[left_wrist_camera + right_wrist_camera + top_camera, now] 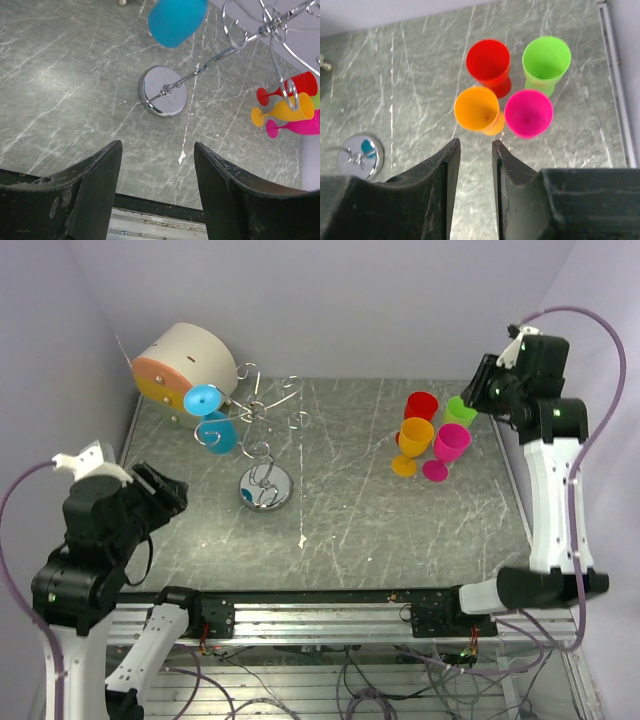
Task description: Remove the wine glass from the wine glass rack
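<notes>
Blue wine glass (pixel 218 433) is not off yet. It hangs on the wine glass rack (pixel 262 445), foot caught in a hook arm on the rack's L side, bowl down, clear of the tabletop (pixel 350 540) and just beside the beige/orange cylinder (pixel 185 365). Rack stands L of centre on its round base (pixel 266 487).

Left end effector (pixel 157 147) is the near one, raised at the near-L corner. Its jaws are wide apart w/ nothing btwn them, facing the base, blue bowl higher in its view. Right end effector (pixel 475 145) is well apart, raised over the far-R glasses, fingers parted by a narrow gap, empty.

Step in hand, I'd judge: L arm reaches for the glass. To do it well:
- Come in w/ jaws wide, square to bowl or stem, and close gently.
- Raise a touch so the foot unloads from the wire.
- Slide out along the hook's open end, away from the twisted stem. No straight pull down.
- Go slow. The rack is thin wire on a small base and prob. tips or drags if the foot snags.

Materials:
- Glass looks like smooth matte plastic w/ rounded bowl and flat disc foot. Likely light and a bit slippy.
- Rack is shiny chrome wire w/ curled hooks and a mirror base.
- Tabletop is grey, scratched, marble-look.
- Red glass (pixel 488 60), green glass (pixel 546 57), orange glass (pixel 476 108) and pink glass (pixel 528 112) stand upright in a tight cluster, same shape.
</notes>
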Available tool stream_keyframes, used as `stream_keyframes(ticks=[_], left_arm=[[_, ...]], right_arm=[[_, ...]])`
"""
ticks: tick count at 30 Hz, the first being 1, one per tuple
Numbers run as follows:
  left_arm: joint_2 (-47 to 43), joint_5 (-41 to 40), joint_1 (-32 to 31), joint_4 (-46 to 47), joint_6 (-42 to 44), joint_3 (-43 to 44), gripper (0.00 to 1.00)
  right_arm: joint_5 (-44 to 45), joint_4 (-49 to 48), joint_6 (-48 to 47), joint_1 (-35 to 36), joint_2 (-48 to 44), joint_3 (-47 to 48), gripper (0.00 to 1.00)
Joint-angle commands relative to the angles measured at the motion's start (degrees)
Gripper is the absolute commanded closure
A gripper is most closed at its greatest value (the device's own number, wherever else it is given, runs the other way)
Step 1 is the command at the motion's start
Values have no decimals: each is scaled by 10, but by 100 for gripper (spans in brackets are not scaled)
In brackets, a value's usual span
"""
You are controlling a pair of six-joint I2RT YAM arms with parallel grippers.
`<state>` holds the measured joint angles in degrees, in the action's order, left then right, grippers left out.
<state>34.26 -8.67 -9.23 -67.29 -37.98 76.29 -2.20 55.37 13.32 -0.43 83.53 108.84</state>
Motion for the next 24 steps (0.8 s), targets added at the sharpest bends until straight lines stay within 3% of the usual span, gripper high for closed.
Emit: stream_keyframes(ticks=[1,8,15,20,24], left_arm=[[57,18,-3,88,-41,28,30],[135,-59,-3,126,-87,75,27],[189,-43,-2,194,-153,98,27],[155,-10,9,288,-186,28,30],[72,32,10,437,-184,-78,34]], right_arm=[[-11,-32,2,8,-81,-86,68],[-24,-30,-11,10,-153,-127,69],[-27,-25,-19,26,-156,-116,69],[-15,-29,-24,41,-169,-124,69],[-23,-37,-26,46,-179,-140,69]])
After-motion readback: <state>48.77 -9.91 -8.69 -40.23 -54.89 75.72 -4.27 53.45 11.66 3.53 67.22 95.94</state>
